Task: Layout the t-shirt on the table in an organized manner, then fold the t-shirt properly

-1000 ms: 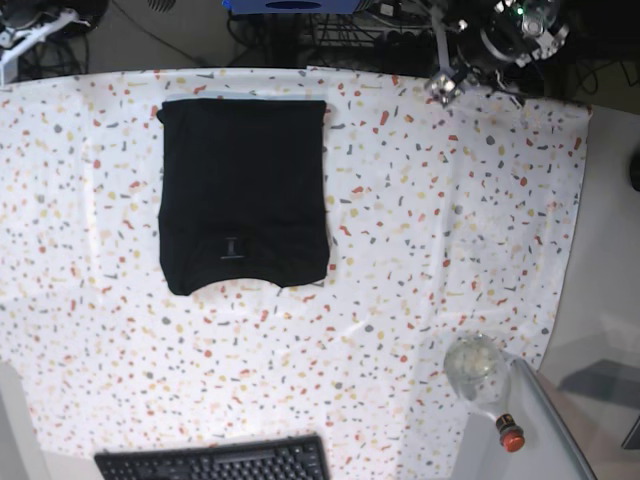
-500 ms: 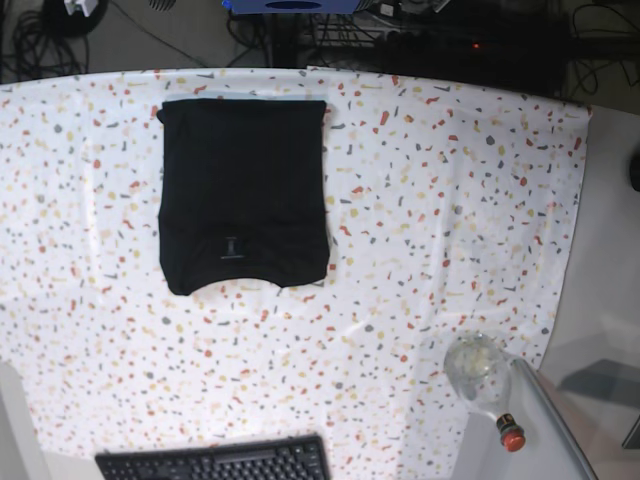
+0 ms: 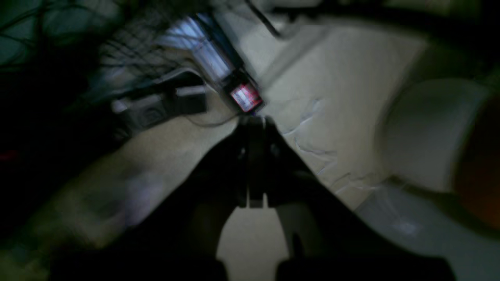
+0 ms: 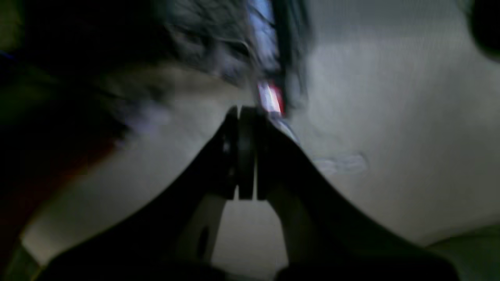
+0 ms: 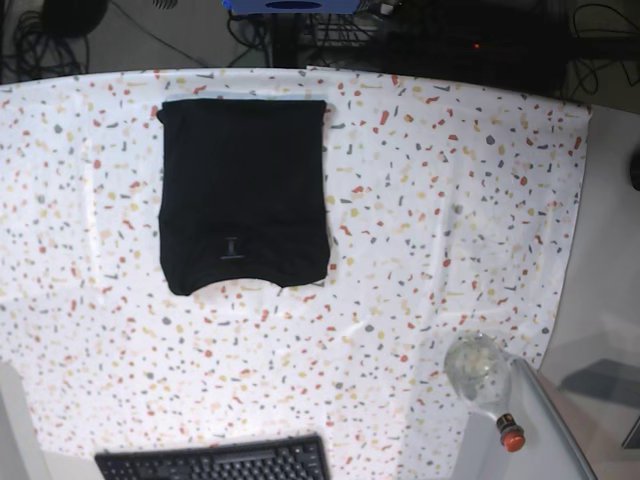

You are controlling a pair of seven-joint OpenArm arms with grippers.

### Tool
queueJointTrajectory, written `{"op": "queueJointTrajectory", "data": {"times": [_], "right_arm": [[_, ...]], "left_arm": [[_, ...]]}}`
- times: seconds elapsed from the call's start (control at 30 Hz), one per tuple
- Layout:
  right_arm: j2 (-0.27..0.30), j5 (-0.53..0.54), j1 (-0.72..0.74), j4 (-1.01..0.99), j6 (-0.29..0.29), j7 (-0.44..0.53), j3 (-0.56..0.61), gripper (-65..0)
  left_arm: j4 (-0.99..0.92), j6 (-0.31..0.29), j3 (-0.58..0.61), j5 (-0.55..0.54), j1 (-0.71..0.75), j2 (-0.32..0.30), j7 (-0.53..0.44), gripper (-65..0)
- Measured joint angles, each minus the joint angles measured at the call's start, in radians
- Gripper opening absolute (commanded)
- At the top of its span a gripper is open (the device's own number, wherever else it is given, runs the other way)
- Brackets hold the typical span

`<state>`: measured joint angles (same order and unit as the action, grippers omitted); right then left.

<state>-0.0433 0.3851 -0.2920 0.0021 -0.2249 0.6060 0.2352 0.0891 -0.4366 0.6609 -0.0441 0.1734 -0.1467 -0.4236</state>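
Observation:
The black t-shirt (image 5: pixel 244 193) lies folded into a neat rectangle on the speckled table (image 5: pixel 450 220), toward the far left, with a faint grey mark near its front edge. Neither arm shows in the base view. In the blurred left wrist view my left gripper (image 3: pixel 254 121) is shut with nothing between its fingers, over pale floor and cables. In its own blurred view my right gripper (image 4: pixel 241 111) is likewise shut and empty. The t-shirt and the table are out of both wrist views.
A black keyboard (image 5: pixel 215 460) lies at the table's front edge. A clear bottle with a red cap (image 5: pixel 485 385) lies at the front right corner. Cables and dark equipment (image 5: pixel 470 40) sit beyond the far edge.
Both arms have left the base view: a second ago they showed at the far corners, now they are gone. The t-shirt has not moved.

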Motion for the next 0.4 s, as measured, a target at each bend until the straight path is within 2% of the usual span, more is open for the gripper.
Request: {"op": "queueJointTrajectory", "data": {"times": [0.1,0.17,0.23,0.27,0.4], "right_arm": [[0.037,0.011,0.014,0.077,0.008,-0.054,0.000,-65.0],[0.059,0.010,0.012,0.129,0.008,-0.134,0.000,-65.0],[0.071,0.010,0.005,0.166,0.011,-0.166,0.000,-65.0],[0.076,0.010,0.003,0.178,0.011,-0.166,0.000,-65.0],[0.089,0.007,0.006,0.208,0.011,-0.166,0.000,-65.0]], "left_arm": [[0.082,-0.002,-0.076,0.013,0.013,-0.014,0.090,-65.0],[0.091,-0.002,-0.119,0.014,0.012,-0.011,0.095,-65.0],[0.092,0.000,-0.145,0.014,0.006,-0.002,0.097,-65.0],[0.095,0.016,-0.156,0.014,0.005,0.003,0.090,-65.0],[0.093,0.146,-0.197,0.010,0.010,-0.005,0.093,-65.0]]}}
